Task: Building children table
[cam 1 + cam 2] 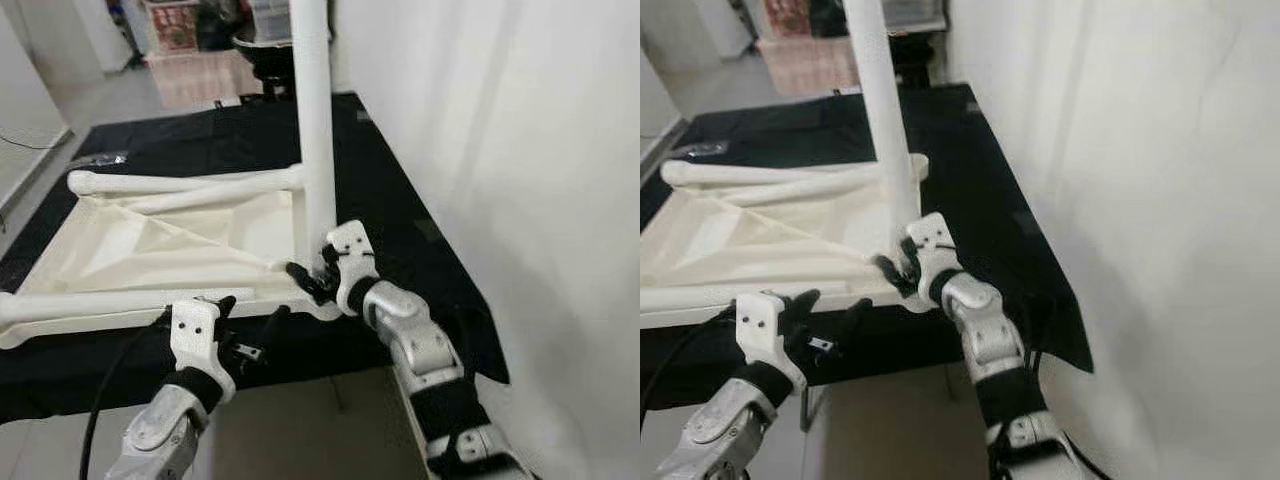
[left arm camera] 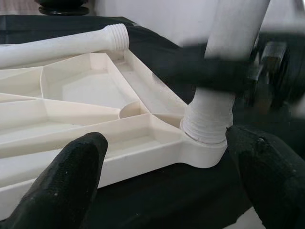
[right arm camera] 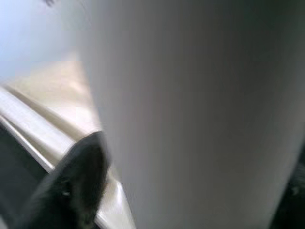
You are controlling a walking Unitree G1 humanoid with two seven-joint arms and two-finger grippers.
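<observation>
Here, upright table leg [image 1: 314, 120] between the right pincer's [image 1: 312, 272] fingers.

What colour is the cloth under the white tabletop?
Black. The cloth shows best in the left eye view, lying under the tabletop.

Domestic room: white wall [image 1: 500, 150] beside a black-draped counter [image 1: 400, 210], pale tiled floor [image 1: 110, 100], small table draped with a pink cloth beyond.

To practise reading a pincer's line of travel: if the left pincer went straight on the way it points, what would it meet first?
Probably the near edge of the upturned white tabletop, close to the corner socket holding the upright leg. The left pincer is open; depth is unclear.
</observation>
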